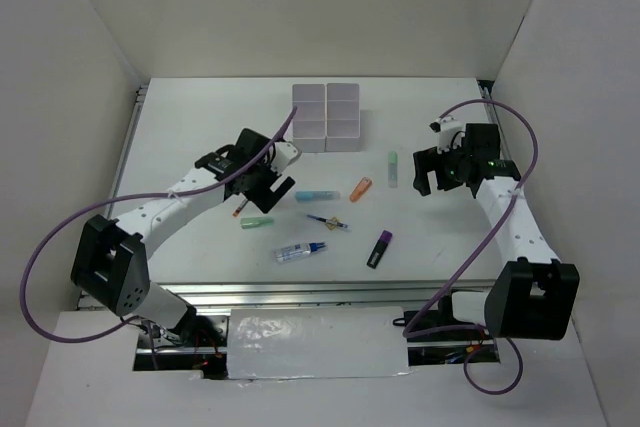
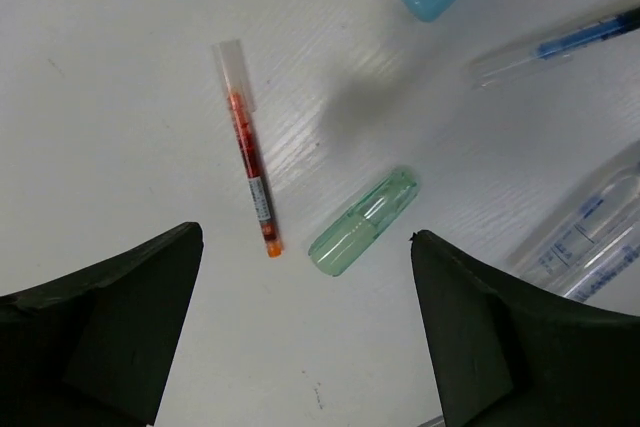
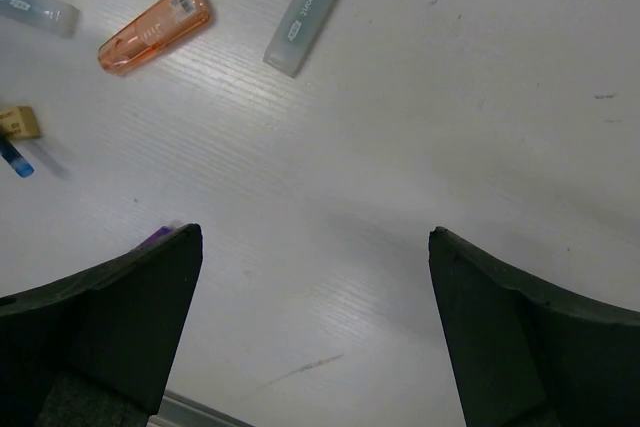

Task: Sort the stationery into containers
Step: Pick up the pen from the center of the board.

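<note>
Left wrist shows my left fingers (image 2: 110, 327) wide apart, empty, above a red pen (image 2: 250, 152) and a green marker (image 2: 362, 222), lying apart toward the tabletop's (image 1: 200, 127) left edge. The pen's long axis points its orange tip at the fingers, clear cap away; the marker slants beside it. My right fingers (image 3: 110, 327), also apart and empty, hang near the right edge. The bins (image 1: 327, 117) sit mid far edge.

White 2x3 bin cluster (image 1: 327, 117), upright. All stationery lies flat outside it, on its near side: pale green marker (image 1: 393, 169) off its right corner, orange marker (image 1: 361, 189) and light-blue marker (image 1: 317, 196) closest, thin dark pen (image 1: 325, 220) beyond those, purple marker (image 1: 379, 249) and blue-capped white tube (image 1: 301, 251) farthest.
</note>
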You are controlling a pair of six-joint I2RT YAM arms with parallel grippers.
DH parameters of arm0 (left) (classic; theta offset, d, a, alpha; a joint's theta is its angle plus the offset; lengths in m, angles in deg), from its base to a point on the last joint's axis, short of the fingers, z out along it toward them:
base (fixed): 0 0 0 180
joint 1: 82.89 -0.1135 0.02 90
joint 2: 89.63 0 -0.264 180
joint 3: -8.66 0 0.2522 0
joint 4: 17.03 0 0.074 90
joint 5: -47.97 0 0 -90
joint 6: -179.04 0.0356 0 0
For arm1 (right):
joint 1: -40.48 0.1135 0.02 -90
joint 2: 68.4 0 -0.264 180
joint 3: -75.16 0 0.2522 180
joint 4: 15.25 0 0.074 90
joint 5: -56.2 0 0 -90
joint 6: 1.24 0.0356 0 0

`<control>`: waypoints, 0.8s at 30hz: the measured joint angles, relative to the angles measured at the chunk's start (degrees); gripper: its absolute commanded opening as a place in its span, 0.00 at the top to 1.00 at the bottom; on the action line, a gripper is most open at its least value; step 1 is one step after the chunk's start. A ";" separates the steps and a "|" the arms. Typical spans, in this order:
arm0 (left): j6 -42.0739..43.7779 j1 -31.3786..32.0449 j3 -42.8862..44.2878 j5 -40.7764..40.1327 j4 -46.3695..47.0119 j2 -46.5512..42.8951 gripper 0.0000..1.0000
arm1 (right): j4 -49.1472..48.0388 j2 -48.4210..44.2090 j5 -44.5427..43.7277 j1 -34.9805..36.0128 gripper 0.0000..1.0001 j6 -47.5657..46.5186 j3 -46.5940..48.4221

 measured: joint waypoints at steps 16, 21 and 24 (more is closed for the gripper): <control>-7.54 -20.83 8.96 3.32 -5.99 14.03 0.15 | 0.44 1.22 -0.92 -0.37 0.00 1.81 2.93; -7.41 -20.17 11.45 5.90 -6.14 17.07 0.17 | 0.07 3.21 -2.43 -0.42 0.00 4.17 5.62; -7.45 -20.13 11.47 6.62 -6.19 18.67 0.21 | 0.24 4.68 -2.10 -0.42 0.00 5.18 7.50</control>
